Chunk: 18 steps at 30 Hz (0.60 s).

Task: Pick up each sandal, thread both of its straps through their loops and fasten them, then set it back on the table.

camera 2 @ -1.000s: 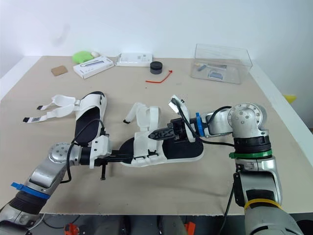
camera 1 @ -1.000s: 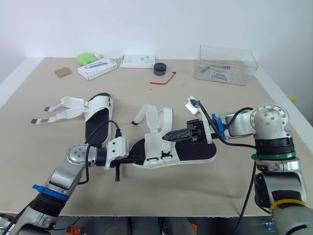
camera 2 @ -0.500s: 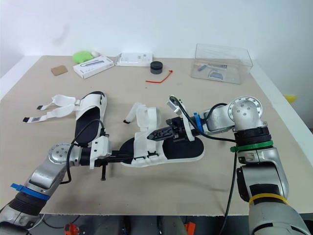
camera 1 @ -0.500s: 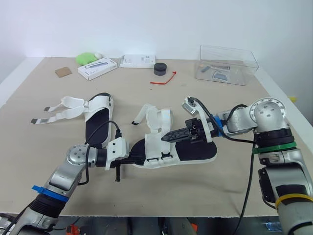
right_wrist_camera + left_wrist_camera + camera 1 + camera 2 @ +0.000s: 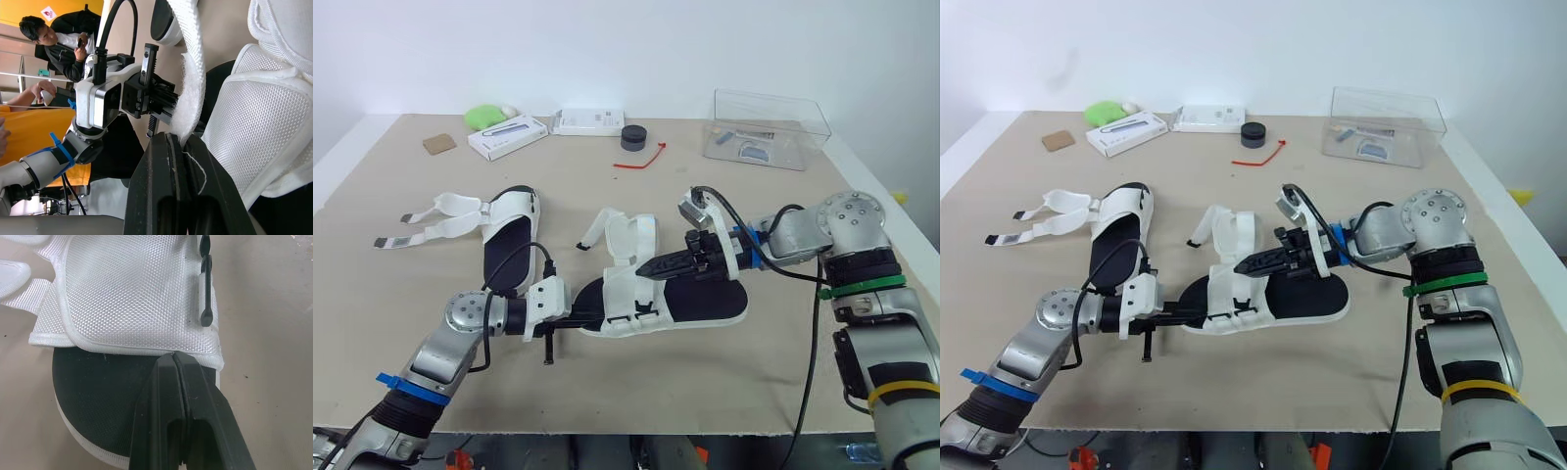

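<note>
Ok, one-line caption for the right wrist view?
Close-up: right gripper pinching the fuzzy strap of the white sandal.

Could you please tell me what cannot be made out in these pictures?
Whether the left gripper pinches anything: left wrist view, its shut tips meet at the upper's edge.
Contents of the clear box: eye views, too small.
</note>
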### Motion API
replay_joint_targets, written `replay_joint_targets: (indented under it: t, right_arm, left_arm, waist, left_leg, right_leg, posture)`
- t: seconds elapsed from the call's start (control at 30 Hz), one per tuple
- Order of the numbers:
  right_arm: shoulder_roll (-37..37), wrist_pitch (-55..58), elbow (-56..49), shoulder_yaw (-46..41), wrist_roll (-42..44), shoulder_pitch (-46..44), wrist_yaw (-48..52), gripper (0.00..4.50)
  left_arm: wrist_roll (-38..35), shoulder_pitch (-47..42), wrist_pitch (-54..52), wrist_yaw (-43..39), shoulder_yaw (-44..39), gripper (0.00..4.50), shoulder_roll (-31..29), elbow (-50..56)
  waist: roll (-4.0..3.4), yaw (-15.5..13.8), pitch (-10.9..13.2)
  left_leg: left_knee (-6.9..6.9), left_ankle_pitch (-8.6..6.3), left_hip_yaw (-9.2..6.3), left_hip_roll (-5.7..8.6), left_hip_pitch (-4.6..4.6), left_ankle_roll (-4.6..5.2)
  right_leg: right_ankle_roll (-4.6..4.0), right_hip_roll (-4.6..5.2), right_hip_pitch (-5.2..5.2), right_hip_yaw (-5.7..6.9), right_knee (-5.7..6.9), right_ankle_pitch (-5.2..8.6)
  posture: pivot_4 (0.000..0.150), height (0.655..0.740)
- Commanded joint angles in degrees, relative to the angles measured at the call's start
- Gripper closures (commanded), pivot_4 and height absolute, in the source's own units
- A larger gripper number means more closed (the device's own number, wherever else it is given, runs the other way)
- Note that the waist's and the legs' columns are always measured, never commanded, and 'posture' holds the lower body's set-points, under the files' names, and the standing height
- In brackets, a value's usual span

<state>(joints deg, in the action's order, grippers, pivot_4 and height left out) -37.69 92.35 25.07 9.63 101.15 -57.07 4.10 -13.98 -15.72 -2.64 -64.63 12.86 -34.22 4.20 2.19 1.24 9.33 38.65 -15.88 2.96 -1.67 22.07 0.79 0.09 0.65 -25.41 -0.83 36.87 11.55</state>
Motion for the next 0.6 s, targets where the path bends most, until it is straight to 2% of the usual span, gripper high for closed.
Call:
replay_joint_targets:
  t: [0.03,0.6]
  right_arm:
    - [-0.9,0.2,-1.7,-0.1,2.3,-0.1,-1.3,4.45]
    - [-2.1,0.2,-3.5,1.4,0.5,1.3,-3.5,4.45]
  left_arm:
    - [1.7,1.2,-0.7,-0.4,1.5,4.5,-0.5,-0.8]
    - [1.9,0.8,-0.1,-0.3,1.9,4.5,-0.2,-1.9]
  waist:
    - [0.0,0.0,0.0]
    - [-0.01,0.0,0.0]
  left_leg:
    - [0.0,0.0,0.0,0.0,0.0,0.0]
    - [0.0,-0.02,0.0,0.0,0.01,0.02]
  right_leg:
    - [0.0,0.0,0.0,0.0,0.0,0.0]
    - [0.02,0.01,0.0,0.0,-0.04,0.01]
  posture:
    - [0.15,0.74]
    - [0.15,0.74]
